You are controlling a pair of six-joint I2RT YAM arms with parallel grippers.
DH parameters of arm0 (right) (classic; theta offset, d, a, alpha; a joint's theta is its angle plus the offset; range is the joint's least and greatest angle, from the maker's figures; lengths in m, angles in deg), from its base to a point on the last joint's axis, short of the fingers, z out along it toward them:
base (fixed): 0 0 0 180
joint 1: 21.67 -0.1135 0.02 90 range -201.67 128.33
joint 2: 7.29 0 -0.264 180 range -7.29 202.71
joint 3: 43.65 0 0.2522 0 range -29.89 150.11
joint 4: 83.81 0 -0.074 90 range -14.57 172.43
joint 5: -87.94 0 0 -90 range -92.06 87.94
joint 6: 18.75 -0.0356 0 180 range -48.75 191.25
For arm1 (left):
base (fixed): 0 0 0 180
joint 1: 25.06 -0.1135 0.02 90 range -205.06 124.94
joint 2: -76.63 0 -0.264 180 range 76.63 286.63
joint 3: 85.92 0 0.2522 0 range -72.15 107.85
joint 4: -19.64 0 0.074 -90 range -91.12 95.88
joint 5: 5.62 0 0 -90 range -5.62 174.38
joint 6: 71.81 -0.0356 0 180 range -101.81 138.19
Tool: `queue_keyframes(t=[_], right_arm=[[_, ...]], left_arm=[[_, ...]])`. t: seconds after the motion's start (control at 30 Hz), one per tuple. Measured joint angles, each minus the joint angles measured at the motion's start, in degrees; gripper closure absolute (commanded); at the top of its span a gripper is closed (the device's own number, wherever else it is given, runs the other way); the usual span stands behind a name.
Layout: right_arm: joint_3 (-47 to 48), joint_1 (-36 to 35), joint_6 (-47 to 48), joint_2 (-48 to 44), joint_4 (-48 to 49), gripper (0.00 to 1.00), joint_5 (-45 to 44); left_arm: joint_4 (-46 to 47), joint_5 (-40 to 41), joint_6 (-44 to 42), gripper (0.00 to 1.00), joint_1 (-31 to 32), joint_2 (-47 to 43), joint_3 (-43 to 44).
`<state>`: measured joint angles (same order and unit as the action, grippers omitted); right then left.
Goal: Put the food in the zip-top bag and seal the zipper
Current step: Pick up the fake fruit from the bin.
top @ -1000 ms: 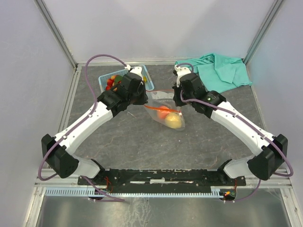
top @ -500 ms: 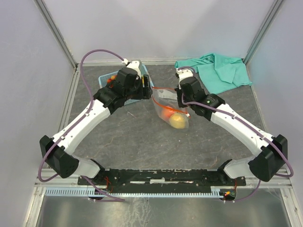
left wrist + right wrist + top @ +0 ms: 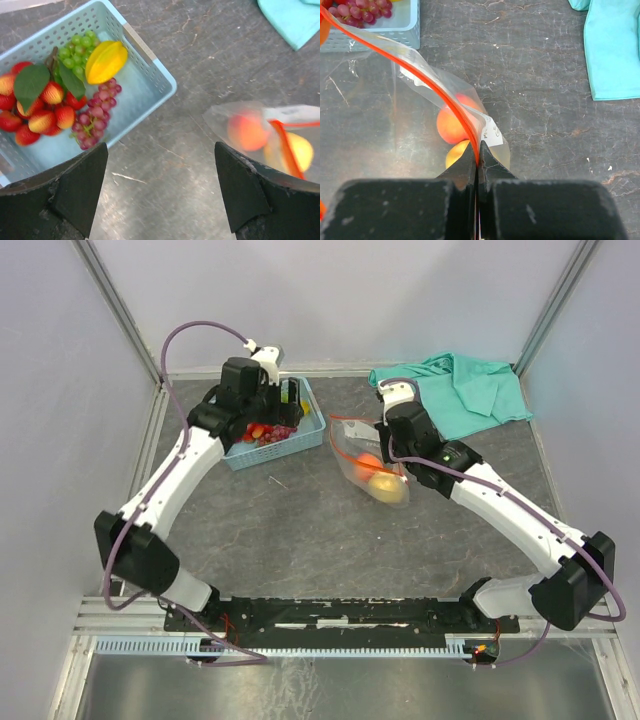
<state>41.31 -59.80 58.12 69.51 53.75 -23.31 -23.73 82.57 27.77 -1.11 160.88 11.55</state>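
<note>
The clear zip-top bag (image 3: pixel 372 468) lies mid-table with a peach (image 3: pixel 451 125) and a yellow lemon (image 3: pixel 456 154) inside. My right gripper (image 3: pixel 477 159) is shut on one end of its red-orange zipper (image 3: pixel 422 77), which runs away up-left from the jaws. My left gripper (image 3: pixel 160 167) is open and holds nothing; it hovers over the light blue basket (image 3: pixel 150 56), apart from the bag (image 3: pixel 260 135). In the basket lie the strawberry bunch (image 3: pixel 45 107), green grapes (image 3: pixel 75 55), purple grapes (image 3: pixel 95 115) and a yellow fruit (image 3: pixel 106 60).
The basket (image 3: pixel 285 448) stands at the back left under the left wrist. A crumpled teal cloth (image 3: pixel 465 390) lies at the back right, behind the right arm. Metal rails edge the table on both sides.
My left gripper opened, let go of the bag and swung back-left over the basket. The bag now hangs from my right gripper alone and has shifted slightly right.
</note>
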Motion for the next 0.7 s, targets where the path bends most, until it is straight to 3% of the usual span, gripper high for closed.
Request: queue_keyframes(t=[0.2, 0.7], right_arm=[[-0.2, 0.0, 0.6, 0.0, 0.8, 0.99, 0.3], [-1.7, 0.0, -0.6, -0.7, 0.6, 0.99, 3.0]], left_arm=[[-0.3, -4.9, -7.0, 0.07, -3.7, 12.7, 7.9], [-2.5, -3.9, -19.8, 0.08, -4.9, 41.3, 31.5]])
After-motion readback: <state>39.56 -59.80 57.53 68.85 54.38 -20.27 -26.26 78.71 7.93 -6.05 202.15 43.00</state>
